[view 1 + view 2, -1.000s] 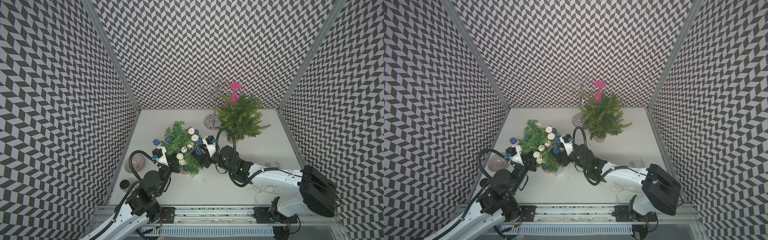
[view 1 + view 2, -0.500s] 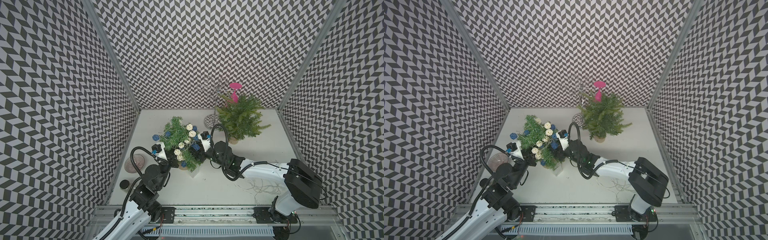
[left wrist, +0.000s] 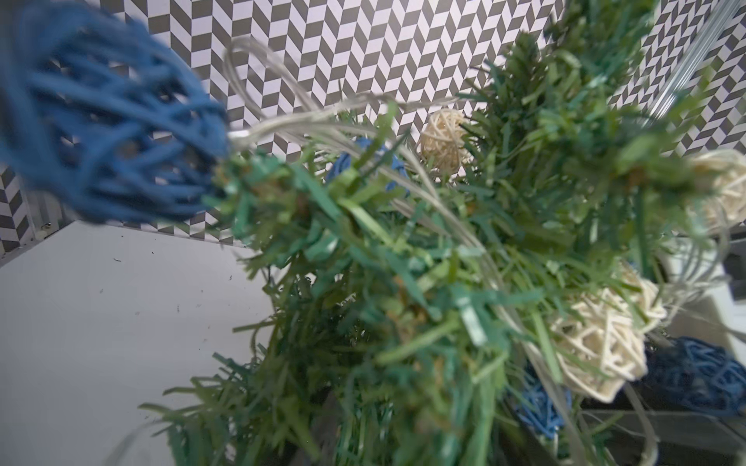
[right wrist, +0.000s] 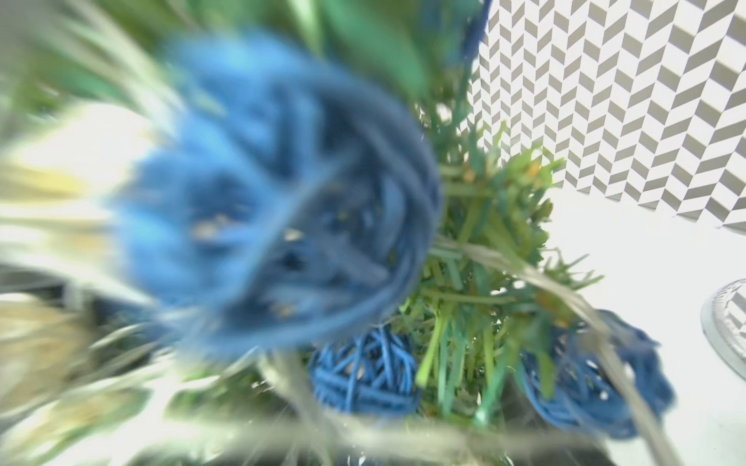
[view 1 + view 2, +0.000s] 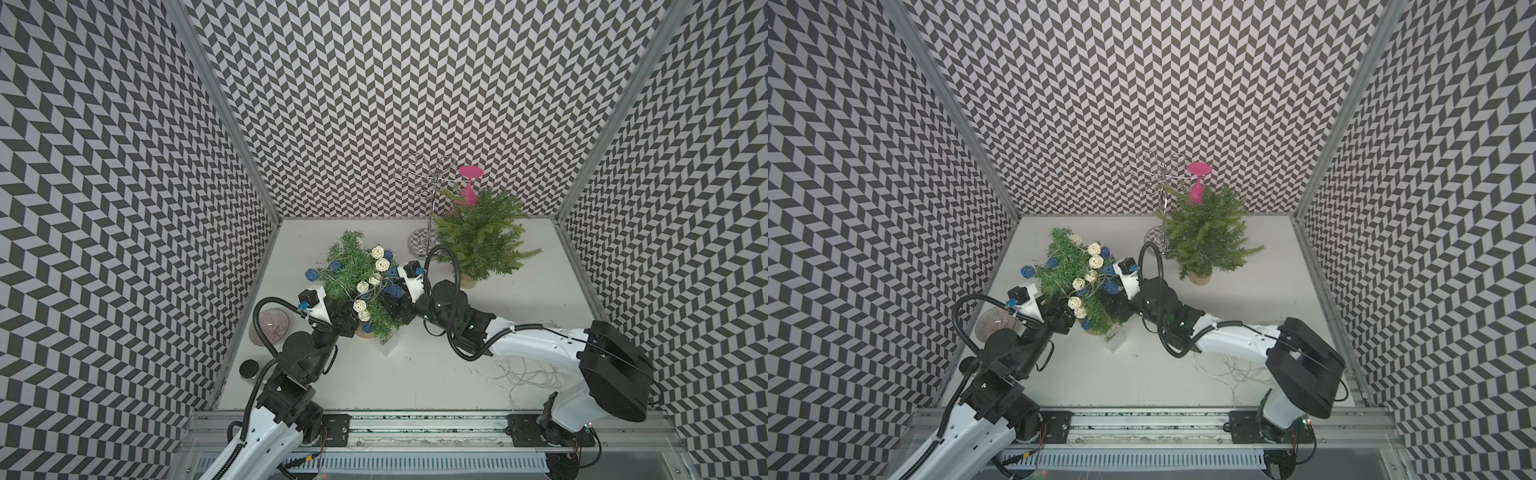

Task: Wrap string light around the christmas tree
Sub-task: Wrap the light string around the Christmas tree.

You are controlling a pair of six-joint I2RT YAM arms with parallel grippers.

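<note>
The fingers of the left gripper [image 5: 347, 323] are buried in low branches, so it cannot be told whether they are parted or clenched. The same holds for the right gripper [image 5: 395, 306], which is pressed into the foliage from the opposite side.

Between the two is held or flanked the small green artificial christmas tree [image 5: 351, 270], left of the table's middle. Its long axis is seen in both top views running from a base nearest the robot to a tip aimed at the back wall, slightly leftward. A true tilt cannot be judged.

The string light of thin silvery wire [image 3: 440, 201], strung with cream and blue woven balls, is draped among the branches. Its strands are resolved best in the two wrist views. The right wrist view is blurred and mostly filled by one blue ball.

Only the top views show the small pale translucent box [image 5: 388, 348] at the base, the loose tangle of thin wire [image 5: 513, 374] by the right arm, and the bare green tree [image 5: 478, 245] behind.
</note>
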